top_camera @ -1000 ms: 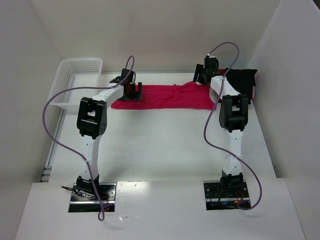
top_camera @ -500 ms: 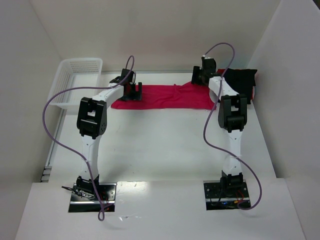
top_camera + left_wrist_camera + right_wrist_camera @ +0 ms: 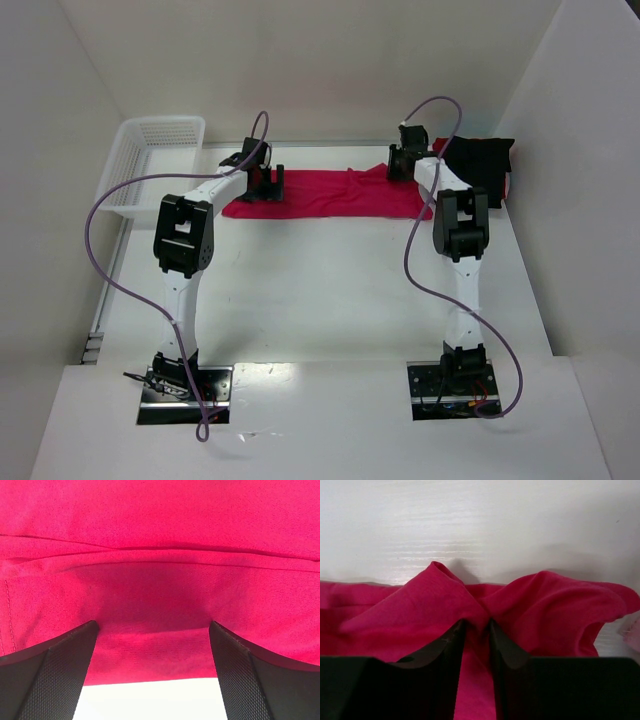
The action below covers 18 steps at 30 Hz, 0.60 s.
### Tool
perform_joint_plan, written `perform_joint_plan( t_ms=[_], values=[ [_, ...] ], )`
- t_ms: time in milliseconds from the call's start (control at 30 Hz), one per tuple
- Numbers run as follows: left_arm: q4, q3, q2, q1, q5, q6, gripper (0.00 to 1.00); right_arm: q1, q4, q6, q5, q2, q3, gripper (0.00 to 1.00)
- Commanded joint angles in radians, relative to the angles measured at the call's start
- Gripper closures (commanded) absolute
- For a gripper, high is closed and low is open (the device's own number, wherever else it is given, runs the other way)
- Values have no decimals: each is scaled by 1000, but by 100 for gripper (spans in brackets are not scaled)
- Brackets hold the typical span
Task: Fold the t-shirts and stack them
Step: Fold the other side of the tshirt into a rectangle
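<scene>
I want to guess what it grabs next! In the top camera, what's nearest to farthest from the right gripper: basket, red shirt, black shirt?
From the right gripper:
1. Red shirt: pinched in it, touching.
2. Black shirt: just to its right, by the wall.
3. Basket: far left corner.

The white bench (image 3: 330,290) is carrying everything in front of me. The crimson t-shirt (image 3: 330,192) is lying across its far part as a long, mostly flat strip running left to right, and its right end is bunching up into a raised fold. The black t-shirt (image 3: 485,160) is sitting folded in the far right corner, just beside that end; whether the two are touching I cannot tell. The white mesh basket (image 3: 150,165) is resting at the far left corner, apart from the crimson cloth. My arm bases (image 3: 183,378) are sitting bolted along the near edge.
</scene>
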Motion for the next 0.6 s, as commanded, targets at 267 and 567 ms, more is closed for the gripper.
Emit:
perform_joint_plan(
  t_ms=[267, 567],
  values=[
    [-15, 45, 5, 5, 4, 25, 1, -22, -21, -7, 53, -26, 38, 90],
    [-15, 45, 5, 5, 4, 25, 1, -53, -3, 4, 85, -65, 18, 93]
  ],
)
